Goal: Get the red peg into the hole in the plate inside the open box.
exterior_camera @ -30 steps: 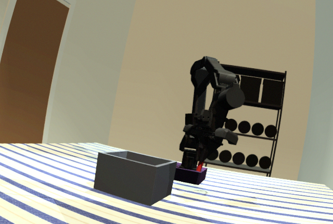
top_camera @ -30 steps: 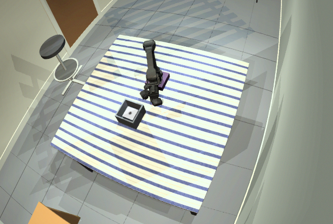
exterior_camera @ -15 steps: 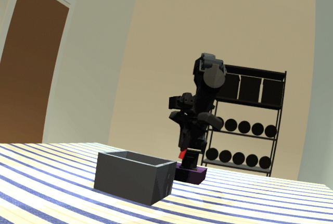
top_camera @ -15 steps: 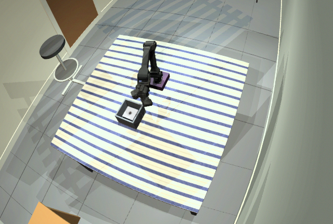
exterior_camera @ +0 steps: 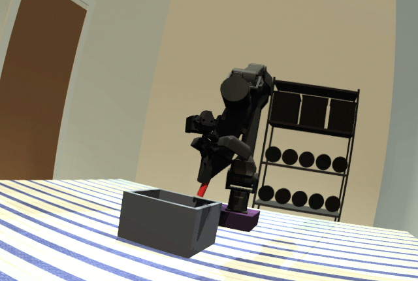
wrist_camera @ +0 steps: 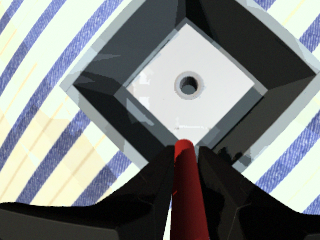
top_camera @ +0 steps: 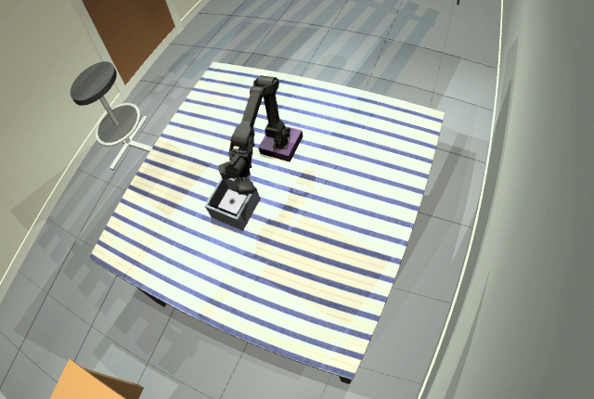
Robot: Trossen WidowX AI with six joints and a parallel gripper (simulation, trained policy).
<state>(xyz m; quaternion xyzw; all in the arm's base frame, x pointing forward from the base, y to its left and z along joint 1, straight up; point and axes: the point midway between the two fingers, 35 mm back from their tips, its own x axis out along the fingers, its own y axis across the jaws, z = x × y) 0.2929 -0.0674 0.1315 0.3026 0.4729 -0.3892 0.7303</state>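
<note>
My gripper [wrist_camera: 186,153] [exterior_camera: 204,180] is shut on the red peg [wrist_camera: 188,195] [exterior_camera: 202,189], which sticks out past the fingertips and is tilted in the exterior view. The peg's lower end is at about the rim height of the open grey box [exterior_camera: 157,222] [top_camera: 226,218] [wrist_camera: 102,60], near the box's arm-side edge. In the top view the gripper hides the peg. The white plate [wrist_camera: 155,92] [top_camera: 224,202] lies at the bottom of the box. Its round hole [wrist_camera: 189,85] [top_camera: 232,201] is empty and lies ahead of the peg tip in the wrist view.
The arm's base stands on a purple block [top_camera: 295,141] [exterior_camera: 238,220] behind the box. The box stands on a table with a blue-striped cloth [top_camera: 330,241] [exterior_camera: 84,257]. The box's four walls rise around the plate. A stool [top_camera: 93,83] and a shelf rack [exterior_camera: 307,129] stand beyond the table.
</note>
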